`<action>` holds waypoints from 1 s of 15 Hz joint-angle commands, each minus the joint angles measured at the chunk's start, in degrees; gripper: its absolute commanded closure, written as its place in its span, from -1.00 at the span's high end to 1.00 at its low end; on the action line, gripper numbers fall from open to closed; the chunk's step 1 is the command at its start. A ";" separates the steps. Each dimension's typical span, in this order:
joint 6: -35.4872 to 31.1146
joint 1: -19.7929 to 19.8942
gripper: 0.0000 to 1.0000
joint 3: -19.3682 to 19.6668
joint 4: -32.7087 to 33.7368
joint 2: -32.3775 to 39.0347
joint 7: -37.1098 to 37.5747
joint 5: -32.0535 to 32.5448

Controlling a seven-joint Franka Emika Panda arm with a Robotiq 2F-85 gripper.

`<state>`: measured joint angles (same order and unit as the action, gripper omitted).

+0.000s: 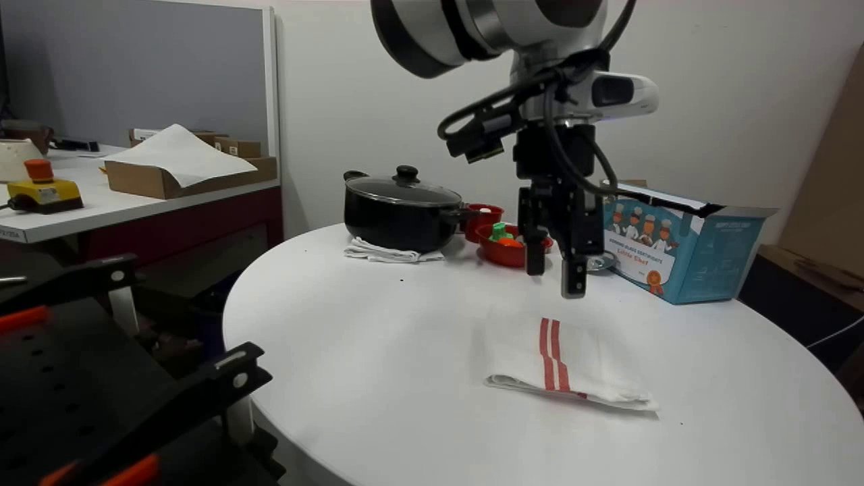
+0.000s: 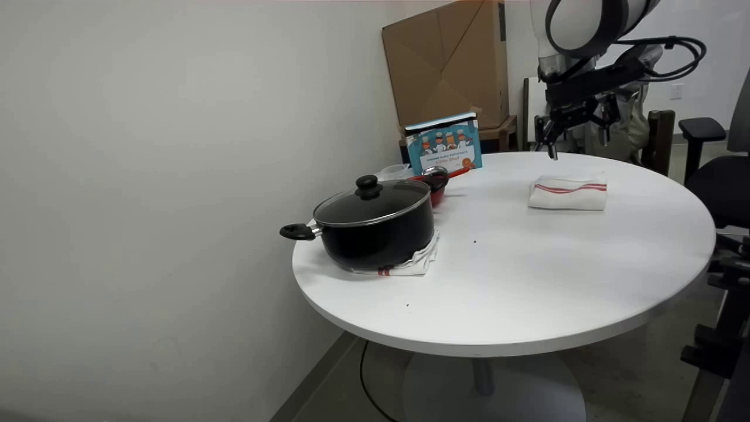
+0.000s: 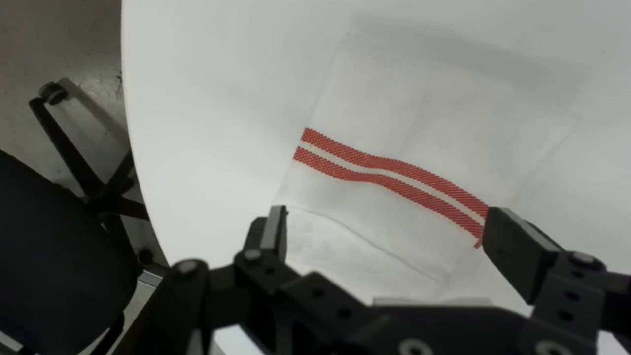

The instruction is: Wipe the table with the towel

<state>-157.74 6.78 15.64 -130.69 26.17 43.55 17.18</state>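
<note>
The table [image 1: 351, 364] is large, round and white, and shows in all views [image 2: 498, 293] [image 3: 207, 148]. The towel [image 1: 601, 368] is white with two red stripes and lies folded flat on it; it also shows in an exterior view [image 2: 567, 200] and in the wrist view [image 3: 424, 108]. My gripper [image 1: 555, 278] is above the towel, apart from it, pointing down. In the wrist view the gripper's fingers [image 3: 387, 219] are wide apart with nothing between them, and the towel lies below. The gripper also shows in an exterior view [image 2: 577, 143].
A black lidded pot [image 1: 398, 219] [image 2: 375, 234] stands on another folded white cloth [image 1: 385, 252] [image 2: 419, 262] near the wall. A red bowl [image 1: 503, 254] with toy food and a blue box [image 1: 719, 260] [image 2: 451, 149] stand along the back. A black chair [image 3: 49, 266] is beside the table edge.
</note>
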 commanded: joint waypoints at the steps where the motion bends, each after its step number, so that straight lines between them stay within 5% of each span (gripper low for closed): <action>1: -1.25 -0.10 1.00 2.62 6.63 8.05 -0.62 -7.52; 8: 0.20 1.26 1.00 1.12 14.68 18.56 -2.51 -18.56; 10: 0.35 1.47 0.58 0.37 16.33 20.96 -3.30 -20.50; 11: 0.57 1.46 0.52 0.07 17.08 21.95 -3.56 -21.33; 14: 0.96 1.08 0.63 -0.10 18.67 23.39 -4.41 -22.76; 15: 1.13 1.00 0.82 -0.02 18.81 23.20 -4.75 -23.04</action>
<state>-157.70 7.57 16.21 -114.62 47.52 41.40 -3.16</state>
